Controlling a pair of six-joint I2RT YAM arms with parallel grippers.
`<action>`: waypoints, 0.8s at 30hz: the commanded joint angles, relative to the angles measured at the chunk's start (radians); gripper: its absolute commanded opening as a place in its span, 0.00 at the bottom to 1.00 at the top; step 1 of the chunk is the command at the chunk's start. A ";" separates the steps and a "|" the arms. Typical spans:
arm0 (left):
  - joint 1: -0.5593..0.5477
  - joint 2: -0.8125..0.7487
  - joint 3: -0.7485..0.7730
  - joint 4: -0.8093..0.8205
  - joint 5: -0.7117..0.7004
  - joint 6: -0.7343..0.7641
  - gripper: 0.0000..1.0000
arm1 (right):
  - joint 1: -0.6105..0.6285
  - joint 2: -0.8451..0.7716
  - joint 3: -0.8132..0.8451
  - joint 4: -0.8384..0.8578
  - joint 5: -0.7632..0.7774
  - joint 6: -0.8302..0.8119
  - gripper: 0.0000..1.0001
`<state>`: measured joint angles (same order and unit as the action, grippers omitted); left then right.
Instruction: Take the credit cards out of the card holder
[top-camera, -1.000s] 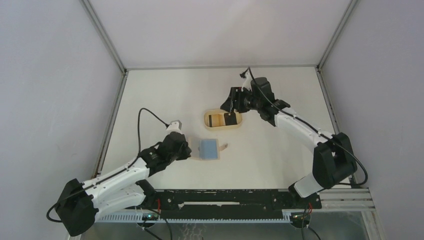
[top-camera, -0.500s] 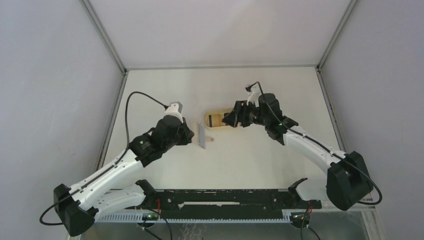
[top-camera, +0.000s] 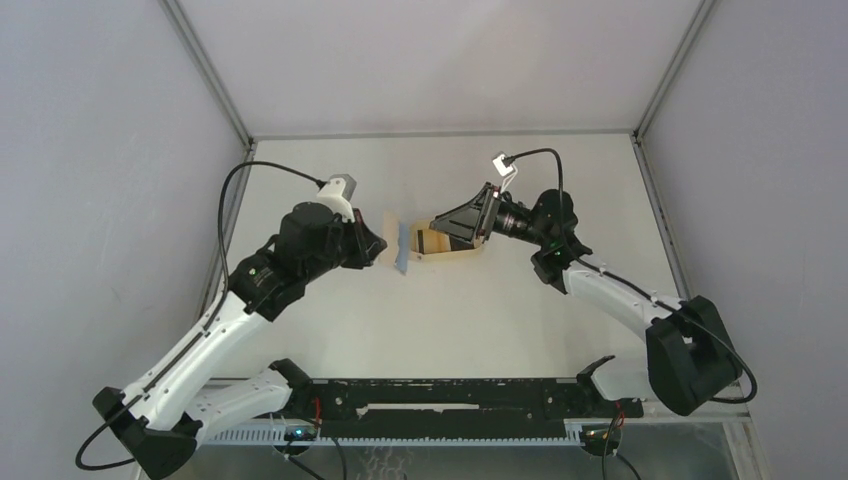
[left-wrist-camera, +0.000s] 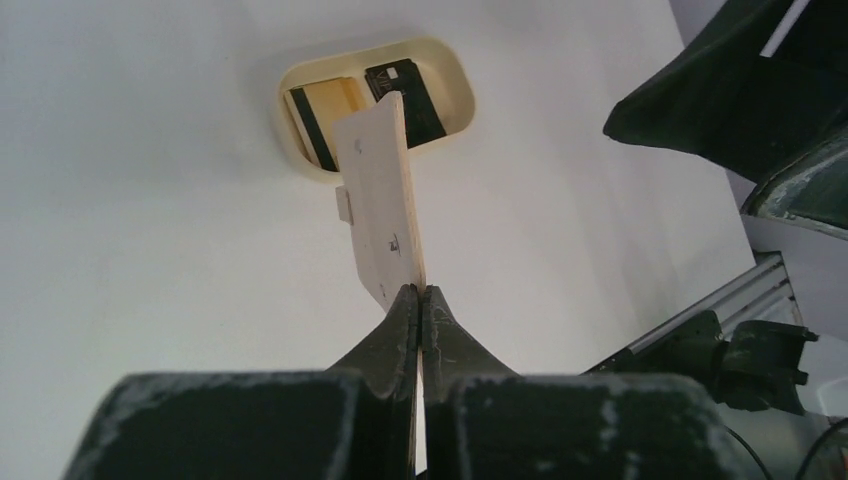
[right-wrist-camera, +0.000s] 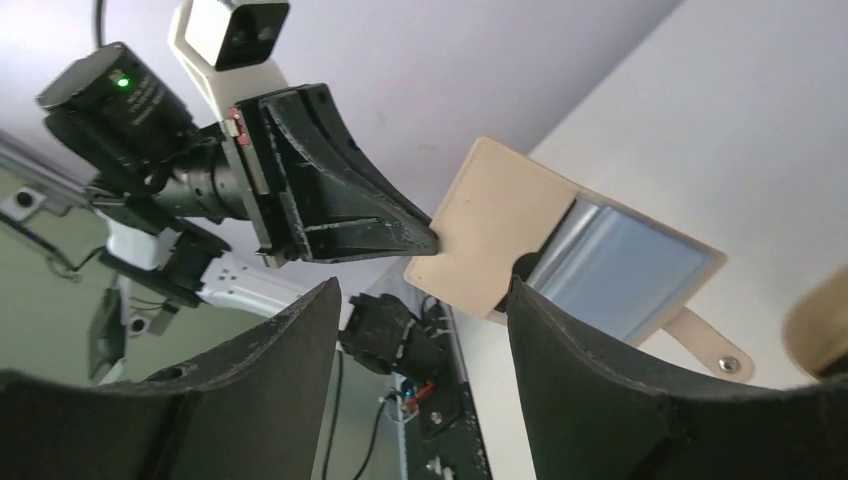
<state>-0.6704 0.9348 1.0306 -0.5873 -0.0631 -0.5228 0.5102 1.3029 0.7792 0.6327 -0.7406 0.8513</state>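
Pinching card holder (left-wrist-camera: 385, 200) by one thin edge in fully closed left gripper (left-wrist-camera: 420, 300) — held up off the table, unfolded, beside the tray (left-wrist-camera: 466, 95). With right gripper (right-wrist-camera: 420, 300) spread wide and empty, aimed at the holder's blue lining (right-wrist-camera: 625, 275). Seeing black card (left-wrist-camera: 425, 105) and tan striped card (left-wrist-camera: 330, 105) lying in tray; can't tell if another sits inside holder. Weak grip: could twist or slip if nudged sideways by right fingers. Could also drop onto tray and scatter cards. Worth approaching slow, square to the pocket — not the flap.
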 joint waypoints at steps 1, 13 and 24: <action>0.020 -0.030 0.079 0.059 0.131 0.029 0.00 | 0.005 0.057 -0.019 0.305 -0.066 0.177 0.70; 0.029 -0.044 0.099 0.122 0.208 -0.007 0.00 | 0.032 0.216 -0.019 0.617 -0.100 0.375 0.66; 0.028 -0.055 0.114 0.131 0.202 -0.006 0.00 | 0.090 0.271 -0.020 0.656 -0.080 0.383 0.63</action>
<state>-0.6479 0.9028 1.0760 -0.5190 0.1169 -0.5236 0.5755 1.5661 0.7551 1.2057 -0.8303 1.2221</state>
